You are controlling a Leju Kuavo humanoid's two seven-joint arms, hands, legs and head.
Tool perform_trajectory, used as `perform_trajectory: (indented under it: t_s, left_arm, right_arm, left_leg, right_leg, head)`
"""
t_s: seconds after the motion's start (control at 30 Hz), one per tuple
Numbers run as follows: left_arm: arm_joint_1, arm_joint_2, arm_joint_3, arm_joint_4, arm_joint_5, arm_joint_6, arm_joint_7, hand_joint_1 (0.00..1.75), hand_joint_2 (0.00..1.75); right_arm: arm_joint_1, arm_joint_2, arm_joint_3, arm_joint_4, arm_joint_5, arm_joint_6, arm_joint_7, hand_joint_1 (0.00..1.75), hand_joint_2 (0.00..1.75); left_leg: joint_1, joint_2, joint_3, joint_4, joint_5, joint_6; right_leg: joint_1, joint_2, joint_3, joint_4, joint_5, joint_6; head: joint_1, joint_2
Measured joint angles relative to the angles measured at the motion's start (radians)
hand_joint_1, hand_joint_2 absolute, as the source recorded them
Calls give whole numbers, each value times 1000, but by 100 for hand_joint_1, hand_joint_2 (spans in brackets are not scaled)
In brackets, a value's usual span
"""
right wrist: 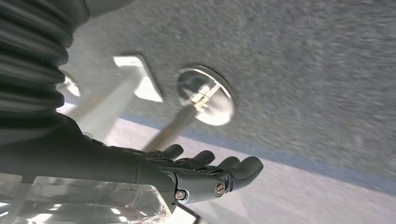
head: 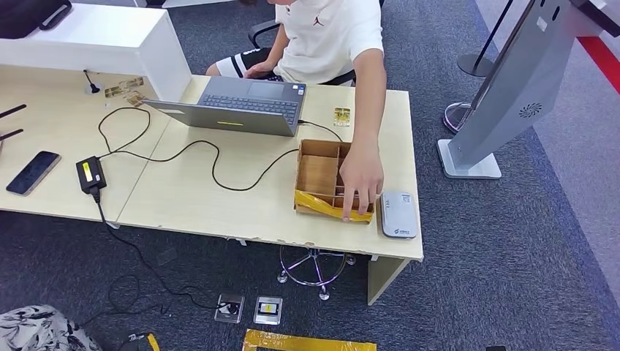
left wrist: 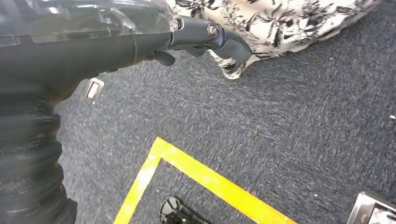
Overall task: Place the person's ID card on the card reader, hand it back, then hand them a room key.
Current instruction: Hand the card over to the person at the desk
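The grey-white card reader (head: 399, 214) lies near the right front corner of the light wooden table (head: 197, 197). Just left of it stands a cardboard box (head: 325, 179) with compartments and a yellow-taped front. A person in a white shirt (head: 329, 36) sits behind the table, and their hand (head: 360, 179) reaches into the box at its right side. A small yellowish card (head: 341, 117) lies on the table behind the box. My left hand (left wrist: 201, 39) hangs over the carpet, fingers loosely extended and holding nothing. My right hand (right wrist: 205, 170) hangs too, fingers stretched out and empty.
An open laptop (head: 241, 106) sits mid-table with a cable running to a power adapter (head: 90, 174). A phone (head: 33, 172) lies at the left. A white raised counter (head: 95, 36) stands at the back left. A grey kiosk stand (head: 512, 88) is right of the table. Yellow tape (left wrist: 205, 177) marks the floor.
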Motion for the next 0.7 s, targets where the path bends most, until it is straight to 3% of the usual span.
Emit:
perform_trajectory:
  t_s: [0.7]
  left_arm:
    - [-7, 3, -107, 0, -139, 1, 69, 0, 175]
  right_arm:
    - [0, 29, -3, 28, 14, 50, 32, 0, 175]
  left_leg:
    - [0, 0, 0, 0, 0, 0]
  right_leg:
    - [0, 0, 0, 0, 0, 0]
  head:
    - [0, 0]
